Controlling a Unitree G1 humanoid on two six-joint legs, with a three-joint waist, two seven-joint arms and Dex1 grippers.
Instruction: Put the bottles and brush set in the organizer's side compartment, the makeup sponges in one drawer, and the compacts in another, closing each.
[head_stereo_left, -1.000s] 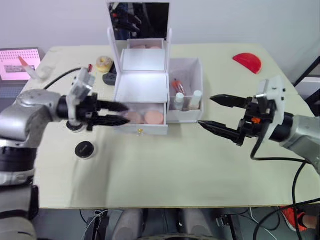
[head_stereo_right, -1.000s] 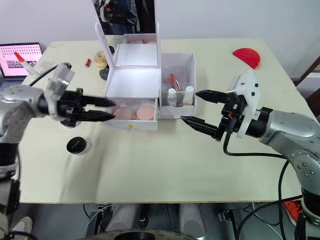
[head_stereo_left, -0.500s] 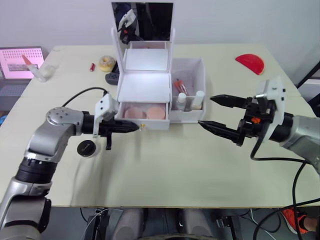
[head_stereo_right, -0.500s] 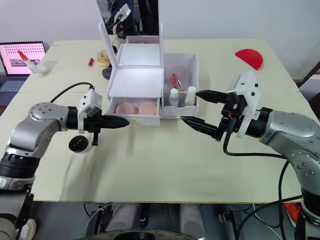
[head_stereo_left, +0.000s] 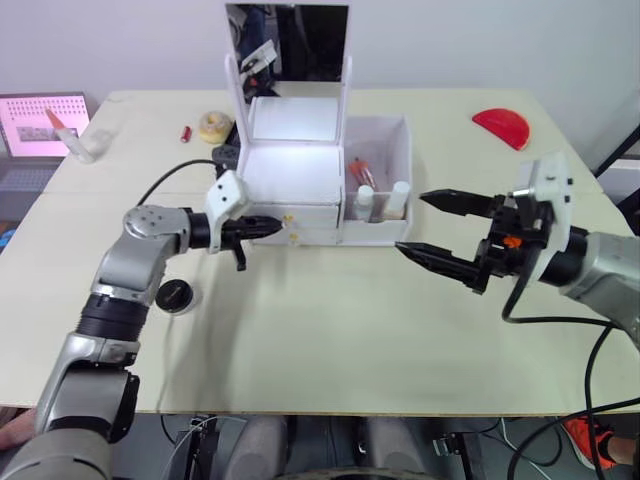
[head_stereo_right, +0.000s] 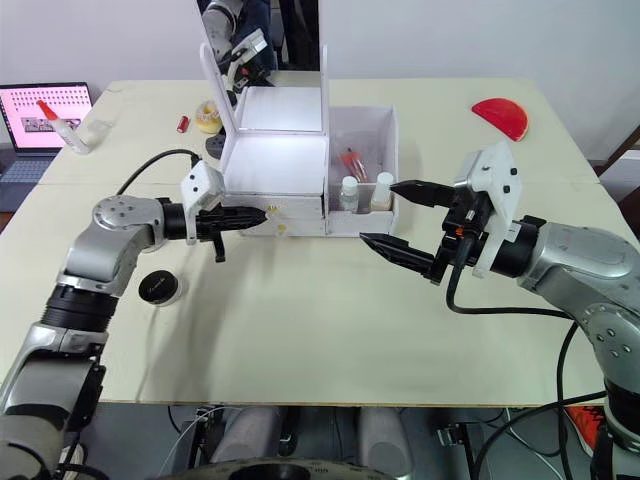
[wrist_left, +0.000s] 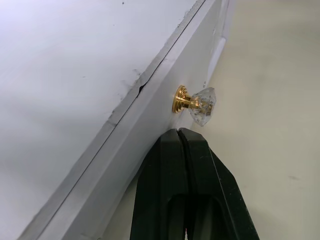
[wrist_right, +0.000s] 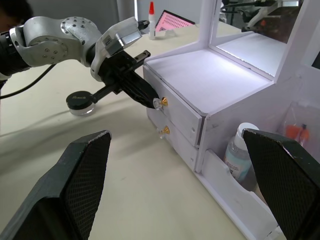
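The white organizer (head_stereo_left: 295, 180) stands at the table's back middle, and both gold-knobbed drawers are closed. My left gripper (head_stereo_left: 276, 227) is shut and empty, its tips against a drawer front just beside a knob (wrist_left: 194, 101). The makeup sponges are hidden. Two white-capped bottles (head_stereo_left: 364, 203) (head_stereo_left: 397, 198) and the brush set (head_stereo_left: 358, 172) stand in the side compartment (head_stereo_left: 375, 232). One black compact (head_stereo_left: 175, 296) lies on the table under my left arm. Another compact (head_stereo_left: 222, 155) lies hidden beneath the same arm. My right gripper (head_stereo_left: 411, 222) hovers open and empty to the right of the compartment.
A red semicircular piece (head_stereo_left: 499, 125) lies at the back right. At the back left are a laptop (head_stereo_left: 40, 125), a pink-tipped white tube (head_stereo_left: 65, 135), a yellow roll (head_stereo_left: 211, 125) and a small red item (head_stereo_left: 185, 133). The organizer's mirror (head_stereo_left: 288, 40) stands upright.
My left gripper shut and pushed the open drawer with the two pink sponges closed. The right arm has not moved.
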